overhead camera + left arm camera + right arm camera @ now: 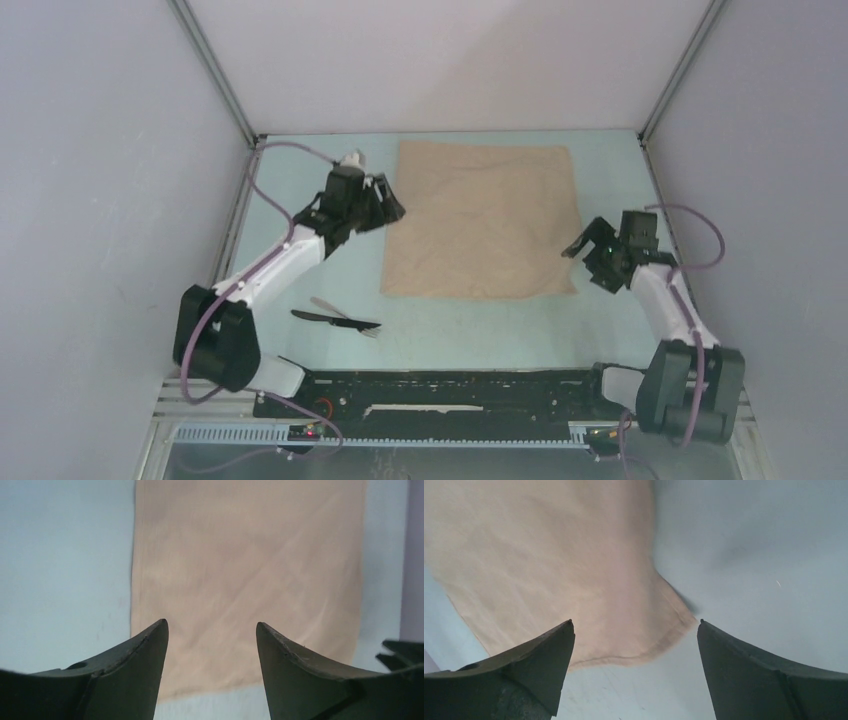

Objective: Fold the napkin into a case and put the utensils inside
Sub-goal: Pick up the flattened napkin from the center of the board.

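Flat napkin [482,220], left pincer [392,208] wide beside one edge, right pincer [588,243] opposite

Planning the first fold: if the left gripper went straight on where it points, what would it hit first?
Probably the napkin, lying flat right ahead of the left gripper; depth is hard to judge.

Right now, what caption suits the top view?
The napkin lies flat on the table; utensils rest apart, to its near left.
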`<state>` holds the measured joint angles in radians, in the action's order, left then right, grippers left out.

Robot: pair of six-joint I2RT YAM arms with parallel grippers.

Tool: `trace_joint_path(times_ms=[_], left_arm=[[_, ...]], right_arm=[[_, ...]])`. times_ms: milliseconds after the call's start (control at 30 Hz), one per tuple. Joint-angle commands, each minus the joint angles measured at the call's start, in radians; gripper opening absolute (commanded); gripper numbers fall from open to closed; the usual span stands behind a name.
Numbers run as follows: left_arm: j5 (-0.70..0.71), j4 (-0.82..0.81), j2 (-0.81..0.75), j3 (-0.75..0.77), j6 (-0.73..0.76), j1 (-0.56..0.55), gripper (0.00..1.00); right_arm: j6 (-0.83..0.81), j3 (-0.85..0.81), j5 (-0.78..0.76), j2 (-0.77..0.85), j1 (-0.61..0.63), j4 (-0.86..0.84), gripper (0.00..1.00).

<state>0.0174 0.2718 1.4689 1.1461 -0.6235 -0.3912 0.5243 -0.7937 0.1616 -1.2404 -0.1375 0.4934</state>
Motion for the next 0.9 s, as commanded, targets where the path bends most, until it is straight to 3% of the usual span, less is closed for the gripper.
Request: trace_joint_path(times_ms=[0,233,367,600,700,867], left_arm=[[-0.120,-0.055,-0.183,-0.250,-0.075,-0.038,0.72],[-0.139,-0.051,-0.420,-0.453,-0.120,-0.144,0.72],[-0.142,-0.050,-0.517,-0.504,-0.147,-0.153,0.72],[-0.135,0.015,-0.602,-0.456,-0.121,-0.153,0.72],[-0.121,0.033,-0.616,-0.444,-0.112,-0.153,0.72],[-0.141,0.034,-0.622,-0.441,-0.118,-0.153,0.72]], right_arm=[[0.080,0.200,0.140,0.141,-0.115,-0.134,1.00],[0.157,0.277,0.275,0.120,-0.215,-0.184,0.98],[0.333,0.413,0.330,0.133,-0.261,-0.367,0.78],[0.540,0.559,0.109,0.273,-0.254,-0.396,0.68],[0.587,0.605,0.058,0.326,-0.258,-0.423,0.49],[0.605,0.586,0.076,0.287,-0.258,-0.459,0.44]])
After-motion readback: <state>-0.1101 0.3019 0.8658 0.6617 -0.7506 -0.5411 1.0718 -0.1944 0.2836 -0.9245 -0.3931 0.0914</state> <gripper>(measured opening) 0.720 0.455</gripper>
